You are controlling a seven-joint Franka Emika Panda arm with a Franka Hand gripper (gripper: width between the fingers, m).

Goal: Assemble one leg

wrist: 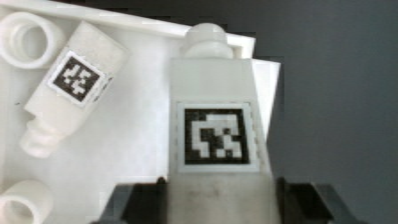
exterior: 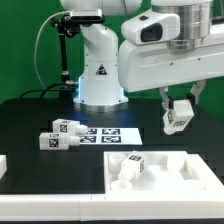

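My gripper (exterior: pixel 177 108) is shut on a leg (exterior: pixel 179 121), a small white post with a black-and-white tag, and holds it in the air above the far right corner of the large flat white panel (exterior: pixel 190 172). In the wrist view the leg (wrist: pixel 217 110) runs out from between the black fingers (wrist: pixel 139 205), tag face towards the camera and its round peg end pointing away. A second leg (exterior: pixel 131 166) lies on the panel and also shows in the wrist view (wrist: pixel 71 80). Two more legs (exterior: pixel 66 128) (exterior: pixel 52 142) lie on the black table at the exterior view's left.
The marker board (exterior: pixel 108 133) lies flat on the table in front of the robot base (exterior: pixel 98 75). Another white part (exterior: pixel 3 164) sits at the left edge of the exterior view. The panel has a round socket (wrist: pixel 22 40) near the lying leg.
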